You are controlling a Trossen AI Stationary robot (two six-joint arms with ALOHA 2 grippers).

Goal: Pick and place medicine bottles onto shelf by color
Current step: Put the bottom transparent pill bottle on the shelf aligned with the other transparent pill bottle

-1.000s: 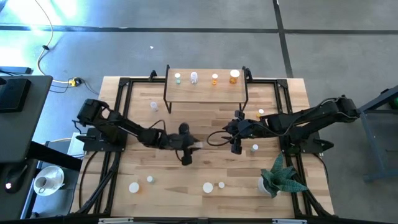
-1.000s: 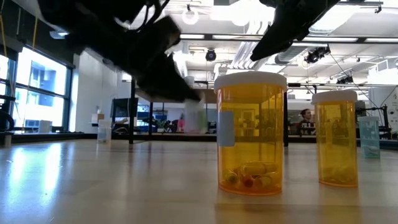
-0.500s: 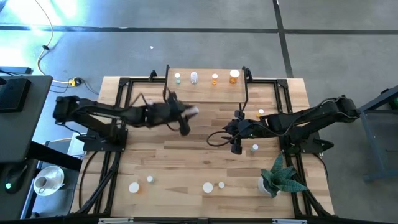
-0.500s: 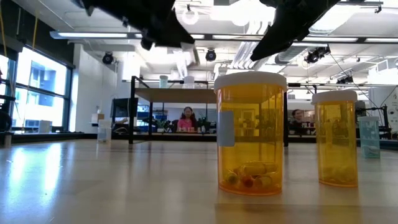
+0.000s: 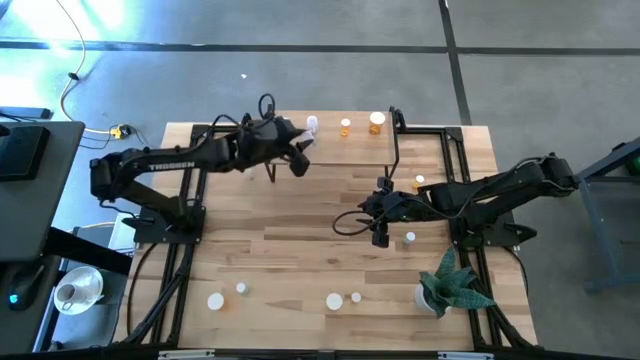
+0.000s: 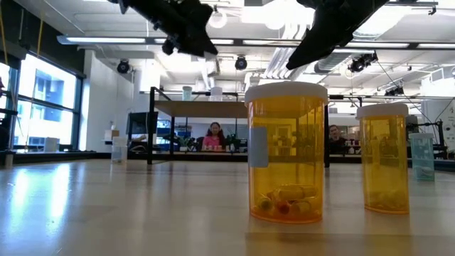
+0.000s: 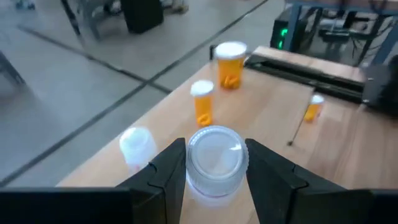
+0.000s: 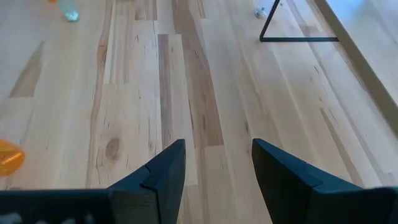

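Left gripper (image 7: 214,171), clamped on a whitish bottle (image 7: 215,155), hovers above the shelf (image 7: 261,99), where a white bottle (image 7: 137,144) and two orange bottles (image 7: 203,102) stand. Right gripper (image 8: 214,165), fingers apart and empty, waits over mid-surface (image 8: 186,93). Four other bottles (image 5: 334,300) lie along the near edge.

The left arm reaches far across the table, its left gripper (image 5: 300,152) raised, fingers (image 7: 168,168) clamped on a whitish bottle (image 7: 216,155). The right arm stretches inward, wrist bent low, with the right gripper (image 5: 381,236) well above the tabletop, its fingers (image 8: 165,171) apart with nothing between them.
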